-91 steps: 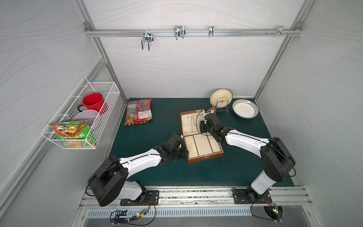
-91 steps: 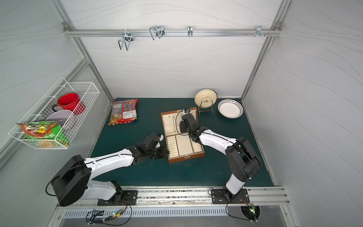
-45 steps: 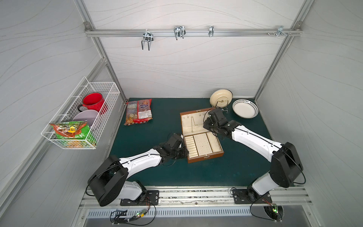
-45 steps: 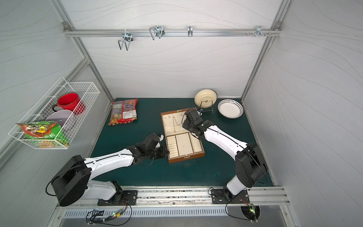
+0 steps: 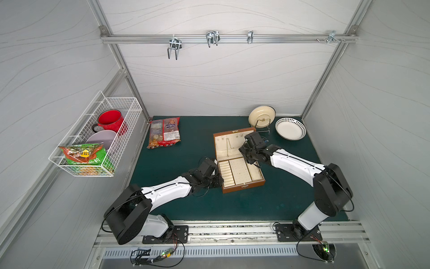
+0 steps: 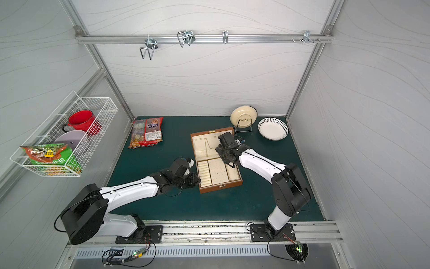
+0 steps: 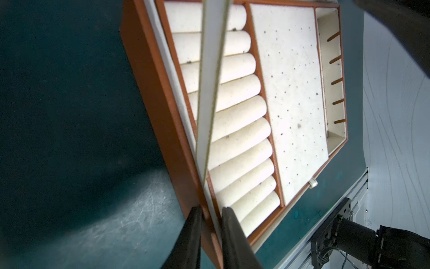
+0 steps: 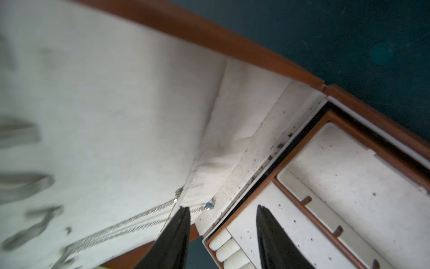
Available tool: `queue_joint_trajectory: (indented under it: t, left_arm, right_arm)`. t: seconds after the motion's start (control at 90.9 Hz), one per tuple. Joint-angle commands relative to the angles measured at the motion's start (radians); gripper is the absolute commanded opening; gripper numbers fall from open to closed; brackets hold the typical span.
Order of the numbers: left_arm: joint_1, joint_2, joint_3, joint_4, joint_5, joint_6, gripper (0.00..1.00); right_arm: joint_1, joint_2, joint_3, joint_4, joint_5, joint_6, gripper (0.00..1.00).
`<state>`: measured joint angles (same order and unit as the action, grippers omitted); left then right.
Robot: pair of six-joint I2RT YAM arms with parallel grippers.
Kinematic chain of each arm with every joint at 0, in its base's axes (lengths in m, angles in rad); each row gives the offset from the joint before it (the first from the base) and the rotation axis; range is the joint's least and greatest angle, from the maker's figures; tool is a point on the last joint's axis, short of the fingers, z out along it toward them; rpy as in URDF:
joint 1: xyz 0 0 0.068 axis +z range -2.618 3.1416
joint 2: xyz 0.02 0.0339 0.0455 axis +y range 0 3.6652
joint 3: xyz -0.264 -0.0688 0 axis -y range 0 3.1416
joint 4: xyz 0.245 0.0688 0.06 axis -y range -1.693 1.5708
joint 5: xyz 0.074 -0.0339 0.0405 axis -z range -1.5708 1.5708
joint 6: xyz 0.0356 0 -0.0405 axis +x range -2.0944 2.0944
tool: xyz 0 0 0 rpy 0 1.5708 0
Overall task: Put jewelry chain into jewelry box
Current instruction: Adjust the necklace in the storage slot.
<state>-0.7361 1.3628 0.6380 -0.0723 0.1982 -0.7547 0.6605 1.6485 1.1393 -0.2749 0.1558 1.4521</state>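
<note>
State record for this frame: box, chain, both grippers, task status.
box: jewelry box open, lid raised
chain: jewelry chain hangs down the lid's cream lining
left: left gripper shut on the box's side wall
right: right gripper open, empty, close to the chain
status: chain appears placed in the box

Both top views: high at the front, looking steeply down, whole surface (image 5: 232, 209) in frame. Left wrist cam: close on the jewelry box (image 7: 149, 93) tray. Right wrist cam: probably closer still, blurred on its lid lining. All four share the box.
</note>
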Motion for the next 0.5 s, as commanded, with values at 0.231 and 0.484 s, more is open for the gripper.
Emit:
queue_joint_trajectory:
  t: [0.231,0.484]
  left_arm:
    - [-0.008,0.021,-0.024,0.001,0.01,0.029,0.2]
    - [-0.007,0.016,-0.029,0.005,0.008,0.025,0.2]
  right_arm:
    - [-0.007,0.052,0.075,0.045,0.042,0.039,0.51]
    - [-0.011,0.082,0.082,0.043,0.028,0.062,0.51]
